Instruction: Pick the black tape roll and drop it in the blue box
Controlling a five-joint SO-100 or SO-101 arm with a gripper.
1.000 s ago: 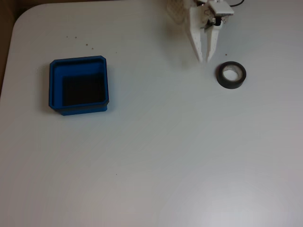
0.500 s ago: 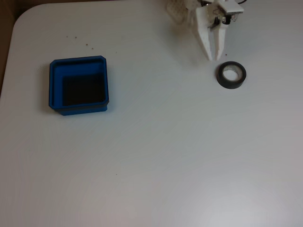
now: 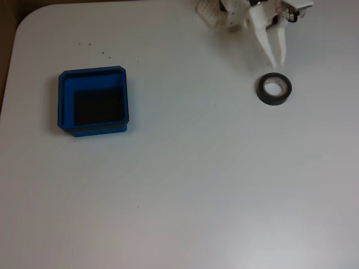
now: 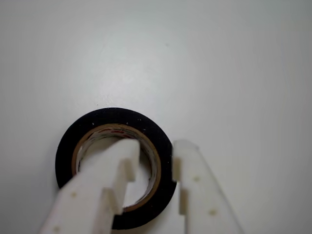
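Closest to the wrist camera: the gripper [image 4: 153, 148], its two white fingers coming up from the bottom edge, one over the hole of the tape roll [image 4: 114, 165] and the other just outside the rim.
Jaws: a narrow gap, roughly the thickness of the roll's wall; they hold nothing. Whether they already touch the tape cannot be told.
Tape roll: lies flat on the white table [image 3: 224, 185], black outside with a pale brown core; in the fixed view the tape roll [image 3: 274, 89] sits at the upper right, just below the tips of the gripper [image 3: 276, 58].
Handling, as a guess: light, stiff enough not to crush, slightly tacky at the sides, not fragile.
Where to hold: pinch one wall of the ring, one finger inside the hole and one outside, which is about how the fingers stand now.
Farther off: the blue box [image 3: 65, 101], well apart from the roll at the left of the fixed view, open and with a black floor.
Count: one roll, one box, one gripper.
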